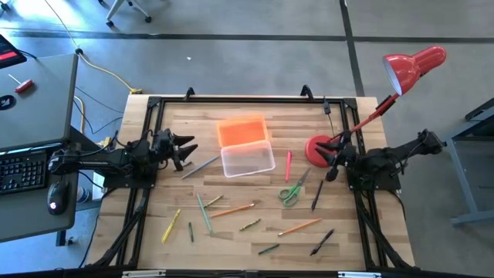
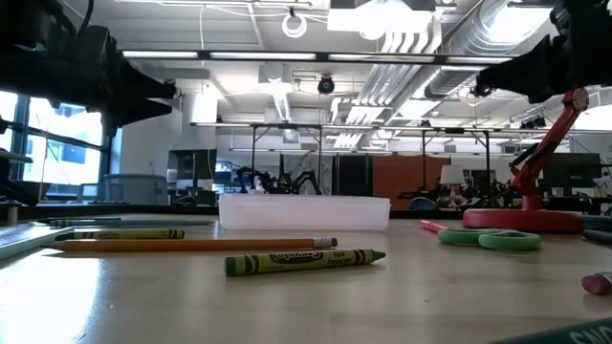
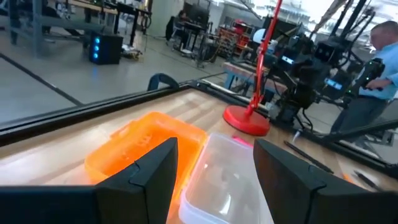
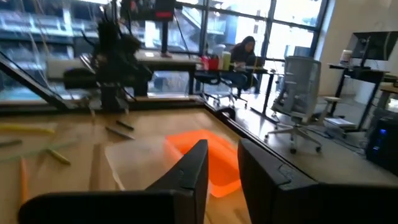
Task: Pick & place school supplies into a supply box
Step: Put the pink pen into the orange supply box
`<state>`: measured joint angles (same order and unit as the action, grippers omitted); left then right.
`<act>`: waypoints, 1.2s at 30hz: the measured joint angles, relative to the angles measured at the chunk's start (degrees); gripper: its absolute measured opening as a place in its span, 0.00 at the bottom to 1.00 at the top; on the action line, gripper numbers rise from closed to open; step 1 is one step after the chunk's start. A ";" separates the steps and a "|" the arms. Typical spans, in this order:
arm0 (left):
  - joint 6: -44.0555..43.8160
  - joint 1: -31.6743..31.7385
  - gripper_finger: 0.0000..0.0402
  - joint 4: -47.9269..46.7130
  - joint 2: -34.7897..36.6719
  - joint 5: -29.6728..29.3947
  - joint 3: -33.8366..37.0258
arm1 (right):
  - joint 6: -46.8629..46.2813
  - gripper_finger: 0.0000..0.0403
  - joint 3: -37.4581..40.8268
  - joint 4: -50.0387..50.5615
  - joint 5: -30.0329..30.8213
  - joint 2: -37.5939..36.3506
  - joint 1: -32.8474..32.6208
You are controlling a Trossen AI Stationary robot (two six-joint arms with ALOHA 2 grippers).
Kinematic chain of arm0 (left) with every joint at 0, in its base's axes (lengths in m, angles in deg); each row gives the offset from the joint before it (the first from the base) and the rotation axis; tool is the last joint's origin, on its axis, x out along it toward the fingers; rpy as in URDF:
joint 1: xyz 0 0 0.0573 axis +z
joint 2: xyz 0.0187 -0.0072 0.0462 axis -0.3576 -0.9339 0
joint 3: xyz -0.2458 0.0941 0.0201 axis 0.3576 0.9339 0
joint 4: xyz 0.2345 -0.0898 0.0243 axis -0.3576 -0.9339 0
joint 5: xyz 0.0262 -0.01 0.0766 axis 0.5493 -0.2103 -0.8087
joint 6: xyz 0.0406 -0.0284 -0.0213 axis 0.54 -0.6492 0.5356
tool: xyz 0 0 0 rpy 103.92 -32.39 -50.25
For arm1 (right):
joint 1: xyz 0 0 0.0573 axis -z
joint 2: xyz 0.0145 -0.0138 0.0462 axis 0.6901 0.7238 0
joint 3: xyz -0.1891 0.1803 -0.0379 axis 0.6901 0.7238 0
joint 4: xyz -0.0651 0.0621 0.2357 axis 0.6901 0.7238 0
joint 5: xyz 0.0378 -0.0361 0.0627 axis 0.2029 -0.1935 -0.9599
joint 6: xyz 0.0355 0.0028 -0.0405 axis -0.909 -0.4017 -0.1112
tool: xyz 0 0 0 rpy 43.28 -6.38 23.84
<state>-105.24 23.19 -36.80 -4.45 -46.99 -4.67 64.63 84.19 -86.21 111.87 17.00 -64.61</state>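
While both arms hang back at the table's two sides, this is what I read off my screens.

Left gripper [image 1: 189,150]: I see it raised over the table's left side, aimed at the box; its fingers [image 3: 152,171] stand wide apart with nothing between them.

Right gripper [image 1: 333,162]: I see it lifted beside the lamp base at the right; in its wrist view the fingers [image 4: 193,165] show a narrow gap and I see nothing gripped there.

Supply box [image 1: 248,160]: the clear tray sits near the middle of the table's far half, open, and I cannot make out anything inside it.

Orange lid [image 1: 241,130]: it lies flat, touching the tray's far edge.

Green-handled scissors [image 1: 292,191]: on the table right of the box, apart from it.

Pink marker [image 1: 288,164]: just beyond the scissors, near the tray's right end.

Grey pencil [image 1: 200,167]: slanted on the wood between the left gripper and the box.

Orange pencil [image 1: 231,209]: lying nearer the front, among the green and yellow pieces.

Green crayon [image 2: 304,260]: closest to the low camera, lying flat.

Black pens [image 1: 321,242]: toward the front right.

Red desk lamp [image 1: 319,149]: its round base rests at the right, just beside the right gripper.
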 joint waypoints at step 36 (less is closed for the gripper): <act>3.26 0.00 0.60 6.73 0.02 -3.88 0.02 | 20.70 0.21 -18.56 -1.75 -62.71 66.48 36.72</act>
<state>-101.98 23.19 -30.07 -4.43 -50.87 -4.65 85.33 65.64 -87.97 49.16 83.47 -27.89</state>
